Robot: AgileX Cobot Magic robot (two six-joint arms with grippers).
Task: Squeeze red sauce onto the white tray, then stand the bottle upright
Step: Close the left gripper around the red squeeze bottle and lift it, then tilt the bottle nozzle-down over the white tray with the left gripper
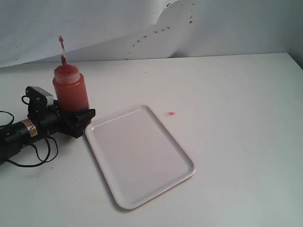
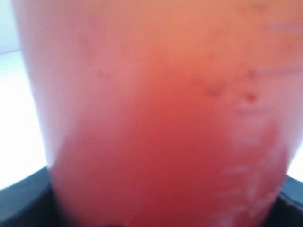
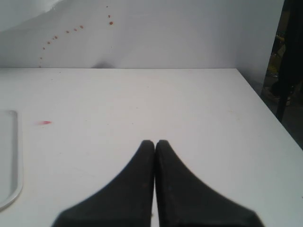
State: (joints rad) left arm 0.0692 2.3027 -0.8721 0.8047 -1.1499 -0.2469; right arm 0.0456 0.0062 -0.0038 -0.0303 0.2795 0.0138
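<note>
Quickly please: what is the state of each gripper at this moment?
Left gripper: jaws appear closed on the base of the upright bottle.
Right gripper: jaws closed, holding nothing.

Left arm (image 1: 21,131) lies low and near level, reaching toward the bottle (image 1: 71,92). Left gripper (image 1: 75,118) sits at the bottle's base, jaws set against both its sides. Right gripper (image 3: 155,143): fingers pressed fully together, tips touching.
</note>
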